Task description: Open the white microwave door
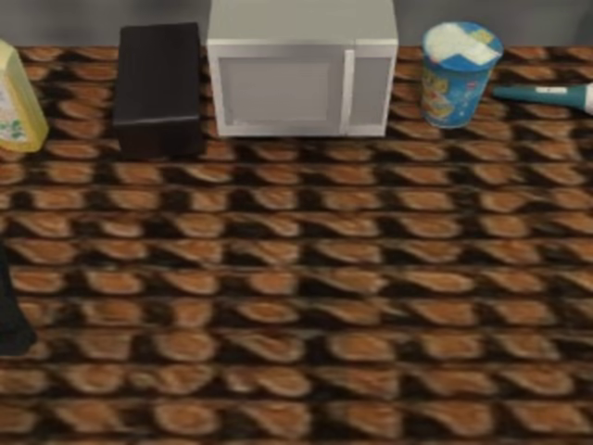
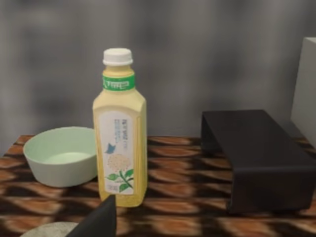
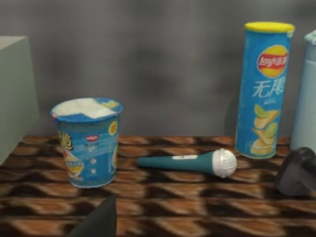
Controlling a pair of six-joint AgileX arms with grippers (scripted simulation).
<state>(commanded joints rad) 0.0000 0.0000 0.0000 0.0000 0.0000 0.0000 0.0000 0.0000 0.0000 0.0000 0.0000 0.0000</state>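
My left arm sits parked at the table's left edge, its fingers' state impossible to tell; along the back stand a yellow bottle, a black box, then the white microwave, its white microwave door flush and closed; a blue cup and a teal microphone follow; my right gripper is unseen.

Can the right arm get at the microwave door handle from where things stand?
Probably yes. The handle sits on the right side of the white microwave door, facing open table. The cup stands to the right of the white microwave, apart from it, not in front of the handle. The right claw is not in the top view.
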